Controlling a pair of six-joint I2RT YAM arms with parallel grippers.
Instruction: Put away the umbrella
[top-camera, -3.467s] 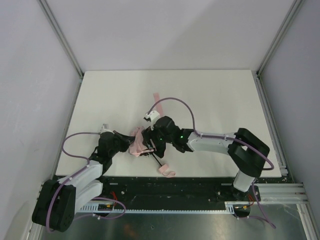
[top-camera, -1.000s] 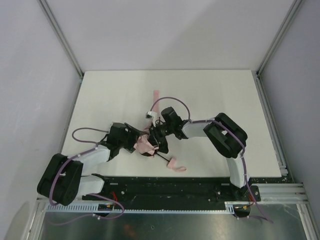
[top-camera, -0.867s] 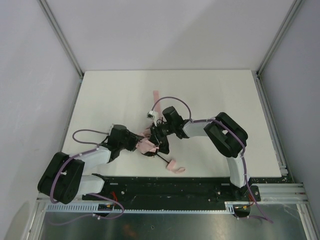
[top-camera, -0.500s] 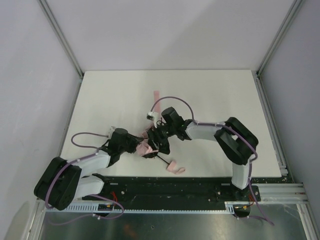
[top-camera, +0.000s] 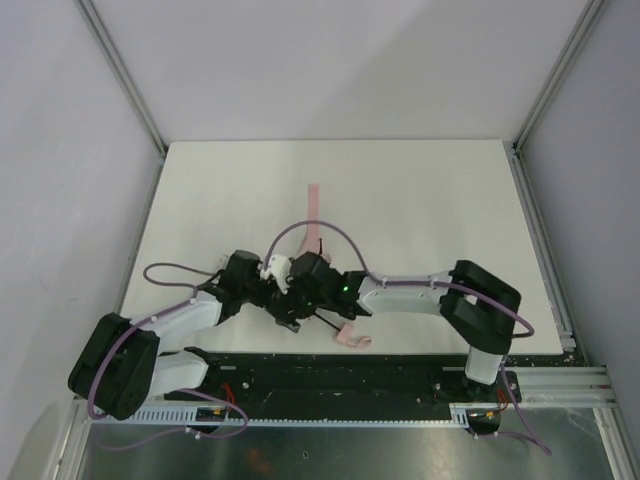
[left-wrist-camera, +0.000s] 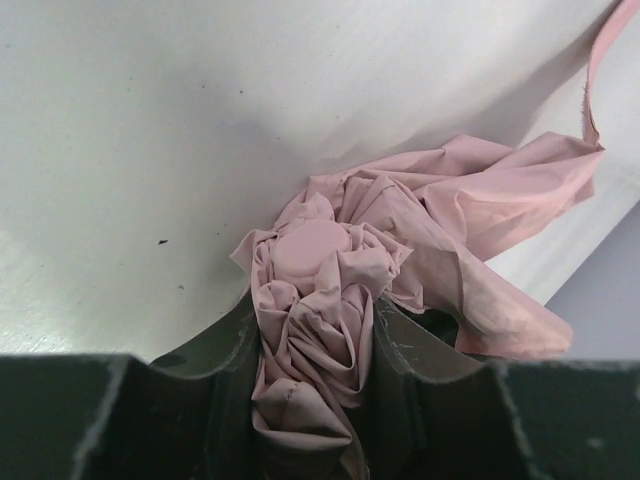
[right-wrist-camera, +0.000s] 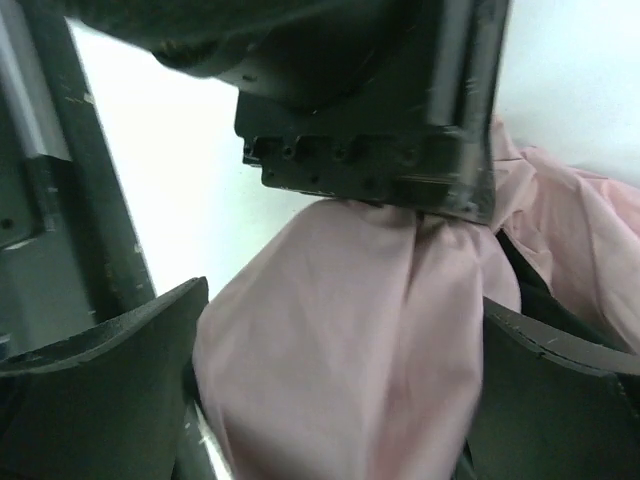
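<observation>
The umbrella is a crumpled pale pink fabric bundle (left-wrist-camera: 400, 220) on the white table. In the top view the two grippers hide most of it. Only its thin dark shaft (top-camera: 325, 322) and small pink handle (top-camera: 350, 338) stick out towards the near edge. My left gripper (left-wrist-camera: 315, 325) is shut on a gathered fold of the fabric; it also shows in the top view (top-camera: 262, 290). My right gripper (right-wrist-camera: 345, 340) has its jaws wide open round a bulky part of the fabric (right-wrist-camera: 350, 300), right against the left gripper's body (right-wrist-camera: 370, 100); it also shows in the top view (top-camera: 292, 302).
A loose pink strip (top-camera: 313, 200) lies on the table (top-camera: 450, 190) beyond the grippers and also shows in the left wrist view (left-wrist-camera: 600, 60). Grey walls stand on three sides. The black base rail (top-camera: 350, 375) runs along the near edge.
My right gripper has moved left and towards the near edge, right up against the left gripper. The pink bundle that showed between them is now covered from above. The handle has barely shifted.
</observation>
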